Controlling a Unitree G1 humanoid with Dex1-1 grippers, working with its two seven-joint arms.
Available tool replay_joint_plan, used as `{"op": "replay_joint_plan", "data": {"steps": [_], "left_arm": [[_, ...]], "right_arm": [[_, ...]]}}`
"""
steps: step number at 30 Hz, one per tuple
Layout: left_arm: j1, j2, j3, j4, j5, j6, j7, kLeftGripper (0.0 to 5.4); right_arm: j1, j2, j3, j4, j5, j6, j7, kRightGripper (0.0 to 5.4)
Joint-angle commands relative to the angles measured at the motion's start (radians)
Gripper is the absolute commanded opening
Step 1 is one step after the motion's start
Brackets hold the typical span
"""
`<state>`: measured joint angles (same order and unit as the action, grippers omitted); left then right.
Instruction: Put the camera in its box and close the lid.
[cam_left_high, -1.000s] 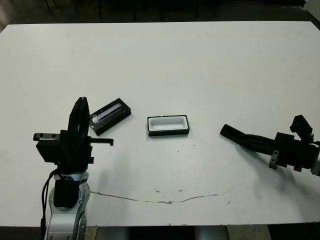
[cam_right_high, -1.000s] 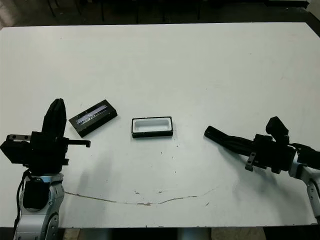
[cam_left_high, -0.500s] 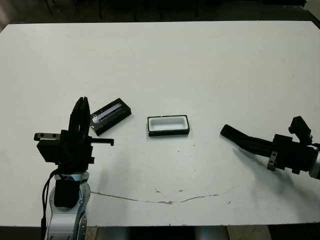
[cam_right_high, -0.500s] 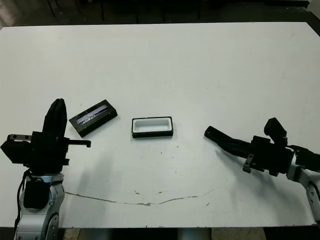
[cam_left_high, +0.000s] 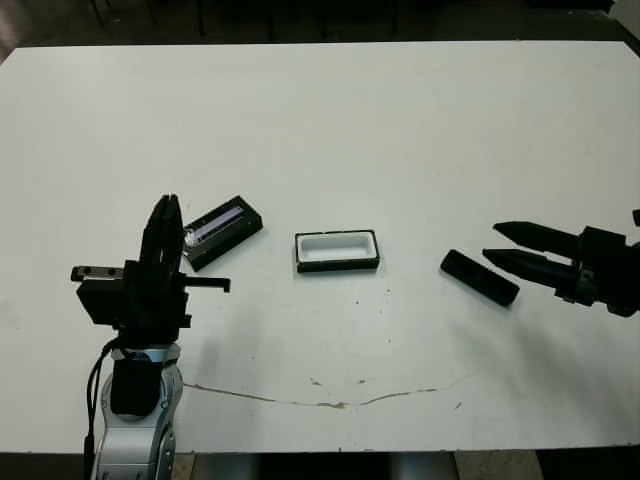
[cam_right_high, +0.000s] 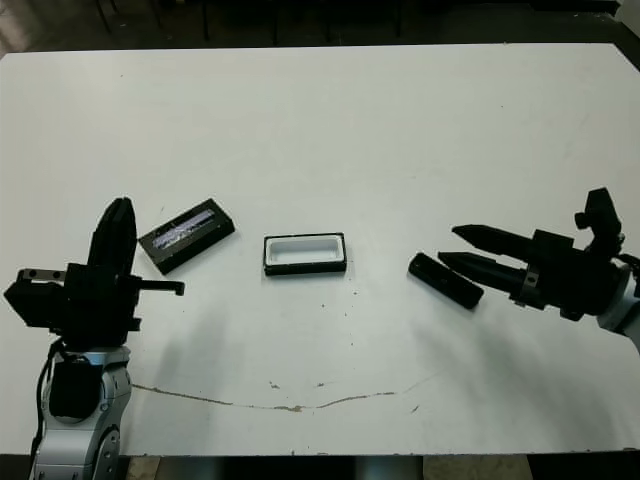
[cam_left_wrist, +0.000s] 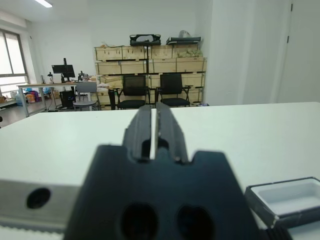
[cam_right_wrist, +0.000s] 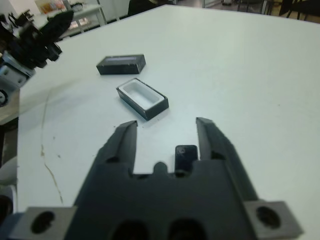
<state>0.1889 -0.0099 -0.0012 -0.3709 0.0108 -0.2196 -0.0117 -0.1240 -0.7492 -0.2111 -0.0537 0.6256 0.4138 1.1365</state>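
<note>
Camera, a slim matte-black bar with rounded ends, lies flat on the white table at the right of centre in the head views, its long axis slanting from upper left to lower right; in the right wrist view a glossy panel shows at the end nearest the gripper. The right gripper hovers well above the table near that end, its two tapered black fingers spread apart and pointing toward the picture's left, with the camera's near end between them in the wrist view; they do not touch it. To the camera's left, well apart, the box stands open, a shallow rectangle with black walls and a smooth white lining, long axis across the picture. Further left lies the lid, a flat black slab with a silvery stripe, angled up toward the right. The left gripper points forward, roughly level, beside the lid, fingers pressed nearly together. A thin brownish crack-like line runs across the table near the lower edge. Nothing lies between camera and box.
</note>
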Motion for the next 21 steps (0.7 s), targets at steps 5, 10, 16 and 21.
{"op": "replay_joint_plan", "data": {"steps": [5, 10, 16, 21], "left_arm": [[0.019, 0.004, 0.003, 0.008, -0.003, 0.011, 0.004, 0.0], [0.019, 0.006, 0.005, 0.008, -0.001, 0.014, 0.005, 0.0], [0.02, 0.008, 0.006, 0.006, -0.001, 0.014, 0.004, 0.0], [0.018, 0.012, 0.009, 0.008, -0.002, 0.01, 0.001, 0.0]], "right_arm": [[0.033, 0.014, 0.049, 0.027, -0.106, -0.082, -0.017, 3.77], [0.031, 0.019, 0.089, 0.1, -0.159, -0.137, 0.0, 4.6], [0.023, 0.053, 0.112, 0.256, -0.2, -0.248, 0.034, 5.39], [0.01, 0.068, 0.118, 0.365, -0.218, -0.29, 0.057, 5.39]]}}
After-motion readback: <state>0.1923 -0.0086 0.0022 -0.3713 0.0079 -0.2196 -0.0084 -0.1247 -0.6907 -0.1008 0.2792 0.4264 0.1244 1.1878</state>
